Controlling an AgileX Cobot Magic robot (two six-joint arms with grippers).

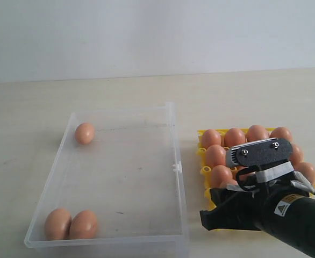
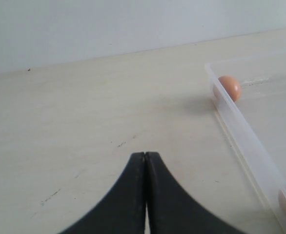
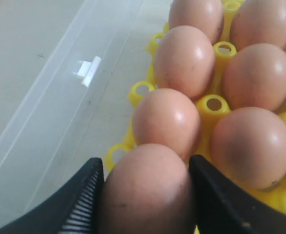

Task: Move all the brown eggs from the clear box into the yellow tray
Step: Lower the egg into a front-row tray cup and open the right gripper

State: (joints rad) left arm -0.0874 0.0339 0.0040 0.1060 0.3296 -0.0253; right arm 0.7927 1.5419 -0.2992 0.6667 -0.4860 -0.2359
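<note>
Right hand clamps a brown egg at the near-full yellow tray; three eggs wait in the clear box beside it; left hand pressed together

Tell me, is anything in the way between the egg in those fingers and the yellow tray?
Nothing visible is. The right gripper has its fingers on either side of the brown egg, over the box-side edge of the yellow tray, next to the seated eggs. The egg itself hides the cell underneath.
</note>
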